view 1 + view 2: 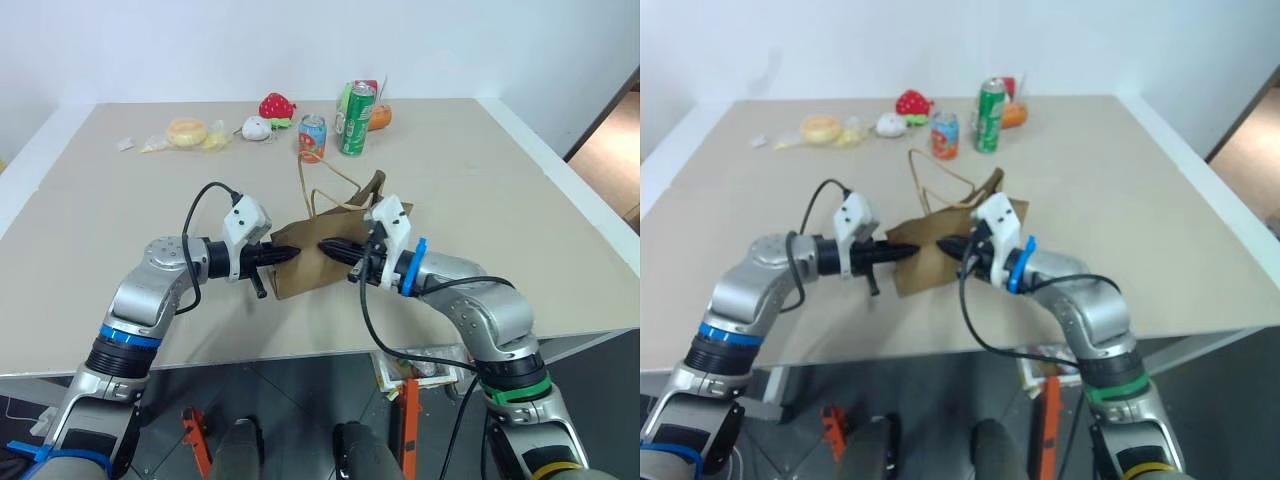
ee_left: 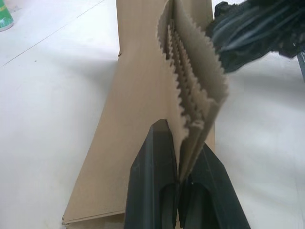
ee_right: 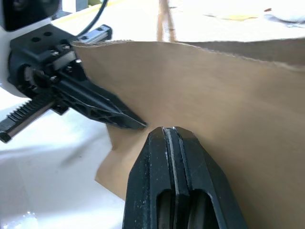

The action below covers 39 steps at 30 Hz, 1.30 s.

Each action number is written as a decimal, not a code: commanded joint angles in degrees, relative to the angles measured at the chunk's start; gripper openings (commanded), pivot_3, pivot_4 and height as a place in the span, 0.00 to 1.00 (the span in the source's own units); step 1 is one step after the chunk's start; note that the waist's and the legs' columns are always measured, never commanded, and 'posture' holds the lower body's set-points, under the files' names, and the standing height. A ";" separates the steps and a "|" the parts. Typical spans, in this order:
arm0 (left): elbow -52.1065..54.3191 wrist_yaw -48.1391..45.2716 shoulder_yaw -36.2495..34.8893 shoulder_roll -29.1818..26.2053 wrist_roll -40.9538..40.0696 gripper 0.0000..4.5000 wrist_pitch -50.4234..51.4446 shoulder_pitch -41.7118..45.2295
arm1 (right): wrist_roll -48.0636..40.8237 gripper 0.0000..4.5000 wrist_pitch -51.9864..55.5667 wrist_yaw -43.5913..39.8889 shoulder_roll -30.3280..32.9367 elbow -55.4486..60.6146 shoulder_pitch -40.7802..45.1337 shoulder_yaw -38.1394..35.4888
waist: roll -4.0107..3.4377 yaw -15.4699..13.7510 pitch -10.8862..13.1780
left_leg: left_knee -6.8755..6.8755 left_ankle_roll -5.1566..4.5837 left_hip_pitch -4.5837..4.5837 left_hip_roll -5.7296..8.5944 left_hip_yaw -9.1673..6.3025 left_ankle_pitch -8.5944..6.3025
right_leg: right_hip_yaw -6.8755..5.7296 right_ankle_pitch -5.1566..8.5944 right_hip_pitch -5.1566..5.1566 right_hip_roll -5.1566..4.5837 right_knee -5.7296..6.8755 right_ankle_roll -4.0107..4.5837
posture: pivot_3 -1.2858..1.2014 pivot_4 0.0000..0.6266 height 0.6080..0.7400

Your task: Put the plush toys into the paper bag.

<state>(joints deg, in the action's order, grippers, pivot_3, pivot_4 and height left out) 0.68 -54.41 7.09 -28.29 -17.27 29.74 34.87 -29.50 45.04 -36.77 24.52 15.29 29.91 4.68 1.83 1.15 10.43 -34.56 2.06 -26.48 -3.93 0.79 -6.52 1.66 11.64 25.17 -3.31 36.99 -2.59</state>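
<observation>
1. Nearest the head camera, the left gripper (image 1: 285, 254) and the right gripper (image 1: 335, 247) meet over the front half of the table (image 1: 520, 200), the right shut against the paper and the left closed on the near edge of the paper bag (image 1: 320, 270), which is lifted a little and still mostly flat, its cord handles trailing toward the far side.
2. Far back on the table sit the two soda cans (image 1: 355, 118), a red strawberry toy (image 1: 277, 106) and a small white round toy (image 1: 256, 127). An orange plush toy (image 1: 380, 117) shows just beside the green can. I cannot make out the white-and-yellow egg toy with any certainty.
3. From the left wrist, the left gripper's fingers (image 2: 157, 191) are pinched tight on the zigzag-cut rim of the bag, several paper layers folded together between them, and the right gripper shows dark just beyond the rim.
4. From the right wrist, the right gripper's fingers (image 3: 157, 191) are pressed fully together against the bag's wall, with nothing caught between them; the left gripper's tip touches the same wall of paper just beside it.
5. Judged step: opening the bag, before any toy is picked up. Nothing is in it yet.
6. Next move calls for a hold on the rim with each gripper, then drawing the two grips apart so the mouth spreads, then standing the bag so it stays open; if both grips hold the same layers, the mouth will not part.
</observation>
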 commanded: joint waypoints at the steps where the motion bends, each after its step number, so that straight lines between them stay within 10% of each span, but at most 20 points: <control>1: -1.64 -2.49 -1.46 -1.60 -0.17 0.01 -4.21 2.17 | -9.05 0.00 2.65 -5.36 4.26 7.92 -2.09 -7.66 | 0.00 0.02 0.00 | 0.00 0.00 0.00 0.00 0.00 0.00 | 0.00 0.01 0.00 0.00 0.00 0.00 | 0.52 0.24 1.00; 9: -13.22 -26.49 -4.83 -10.42 -5.10 0.01 -20.37 1.90 | -19.35 0.00 6.21 -16.67 22.74 8.45 -8.64 -23.53 | -0.01 0.17 0.01 | 0.01 0.02 0.04 0.00 0.03 -0.02 | 0.00 0.04 0.00 -0.04 -0.02 0.05 | 0.52 0.24 1.00; 21: -28.12 -34.58 -4.44 -10.03 -2.95 0.01 -30.27 7.31 | -23.14 0.00 7.81 -19.05 28.42 11.36 -11.20 -22.94 | -0.01 -0.14 0.01 | -0.09 0.02 -0.01 0.01 0.06 -0.02 | 0.00 0.02 -0.03 -0.11 -0.03 0.07 | 0.52 0.24 1.00; 31: -13.71 -33.00 -6.13 -11.34 -10.92 0.77 -11.71 2.29 | -22.72 0.00 6.58 -17.53 27.73 10.33 -11.30 -22.41 | -0.01 0.05 0.01 | -0.08 0.02 0.01 0.00 0.04 -0.01 | 0.00 0.03 -0.02 -0.08 -0.02 0.04 | 0.52 0.24 1.00; 39: -15.77 -24.00 -13.77 -14.71 -11.63 0.82 -8.40 4.66 | -23.19 0.00 6.54 -18.48 28.51 7.42 -10.11 -23.29 | -0.01 0.09 0.01 | -0.10 0.01 0.04 0.00 0.03 -0.01 | 0.00 0.01 -0.04 -0.08 -0.02 0.05 | 0.52 0.24 1.00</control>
<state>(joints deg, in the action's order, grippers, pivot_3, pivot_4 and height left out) -14.92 -81.52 -2.38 -40.87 -27.24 18.61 36.64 -51.62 52.55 -54.77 52.01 23.17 18.54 -16.46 1.82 1.24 10.45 -34.66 2.07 -26.44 -3.93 0.83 -6.53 1.66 11.65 25.13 -3.38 36.96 -2.54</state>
